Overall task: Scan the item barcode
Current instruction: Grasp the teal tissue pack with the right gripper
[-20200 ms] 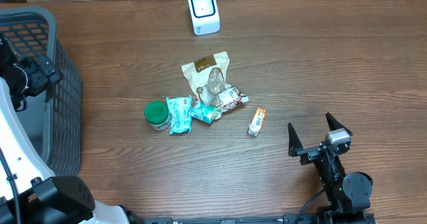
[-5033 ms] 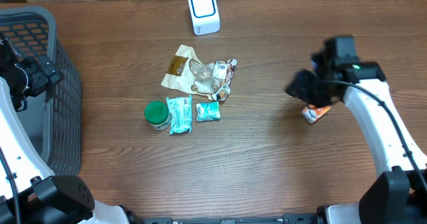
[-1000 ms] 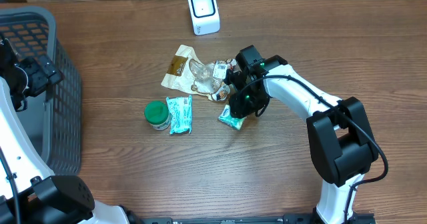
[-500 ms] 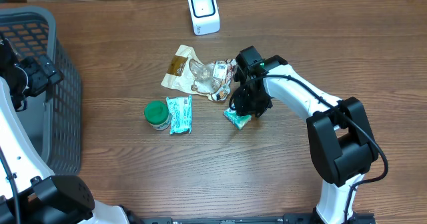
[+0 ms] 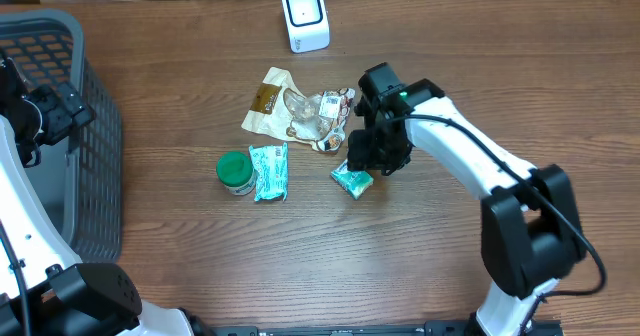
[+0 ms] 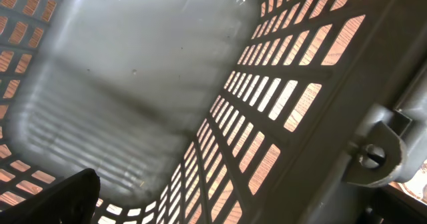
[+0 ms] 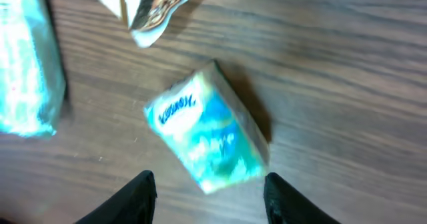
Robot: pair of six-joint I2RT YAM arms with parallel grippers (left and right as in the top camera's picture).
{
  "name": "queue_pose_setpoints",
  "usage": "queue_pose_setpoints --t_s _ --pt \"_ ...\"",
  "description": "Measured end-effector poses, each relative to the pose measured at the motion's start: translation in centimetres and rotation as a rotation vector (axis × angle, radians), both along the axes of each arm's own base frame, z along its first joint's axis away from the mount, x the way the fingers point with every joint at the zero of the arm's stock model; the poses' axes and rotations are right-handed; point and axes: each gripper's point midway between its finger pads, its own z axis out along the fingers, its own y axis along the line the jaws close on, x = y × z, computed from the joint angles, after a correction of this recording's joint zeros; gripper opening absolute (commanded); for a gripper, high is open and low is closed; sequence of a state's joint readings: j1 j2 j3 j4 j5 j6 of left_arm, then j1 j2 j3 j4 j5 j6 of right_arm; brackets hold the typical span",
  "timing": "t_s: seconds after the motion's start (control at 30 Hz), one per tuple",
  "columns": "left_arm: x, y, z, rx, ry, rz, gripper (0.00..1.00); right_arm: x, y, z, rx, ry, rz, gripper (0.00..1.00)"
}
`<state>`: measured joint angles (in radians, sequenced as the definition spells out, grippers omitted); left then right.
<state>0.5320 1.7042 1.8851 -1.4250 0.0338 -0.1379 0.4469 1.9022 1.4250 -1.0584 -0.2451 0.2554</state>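
Tissue packet: a small teal and white pack lying flat on the table, just right of centre in the overhead frame. It sits at the lower left of the right gripper and well below the scanner.

Remaining items, largest first:

1. Table: dark wood grain, filling most of the overhead frame.
2. Basket: grey slotted plastic, cut off by the left edge of the overhead frame, where its rim, outer wall and part of its inside show. The left wrist view shows more of the interior, a smooth grey floor with wood visible through the wall slots.
3. Right arm: white links running from the lower right of the frame up to the centre.
4. Left gripper: over the basket at the left edge. Its jaws stand fully apart and hold nothing; one dark finger shows at the lower left of the wrist view.
5. Wrapper pile: crumpled clear and tan packaging above the packet.
6. Scanner: a white upright unit at top centre.
7. Long teal pack and green-lidded jar: side by side, left of the packet.

The overhead view hides the right jaws under the wrist body. The right wrist view shows them apart, with the packet lying tilted on the wood just beyond the tips, not gripped. Its lettering is blurred but reads as Kleenex.
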Motion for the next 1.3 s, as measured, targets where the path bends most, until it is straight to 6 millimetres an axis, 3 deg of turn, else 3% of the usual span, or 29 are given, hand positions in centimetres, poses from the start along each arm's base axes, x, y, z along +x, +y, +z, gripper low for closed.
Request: queue_pose_setpoints --t_s 0.1,0.43,0.83,1.03,1.3 --pt "0.0 0.0 0.0 0.000 0.000 0.000 1.00 -0.1 -0.2 0.2 -0.008 -0.003 -0.009 0.54" --pt "0.0 0.0 0.0 0.000 0.000 0.000 1.00 -0.5 -0.7 -2.0 -0.022 -0.017 0.022 0.53" --pt "0.0 0.0 0.0 0.000 0.000 0.000 1.00 -1.6 -1.0 -4.9 -0.008 -0.023 0.045 0.33" --pt "0.0 0.0 0.0 0.000 0.000 0.000 1.00 -1.0 -0.2 -5.0 0.033 -0.047 0.040 0.04" --pt "0.0 0.0 0.0 0.000 0.000 0.000 1.00 -1.4 0.2 -4.8 0.060 -0.020 0.028 0.04"
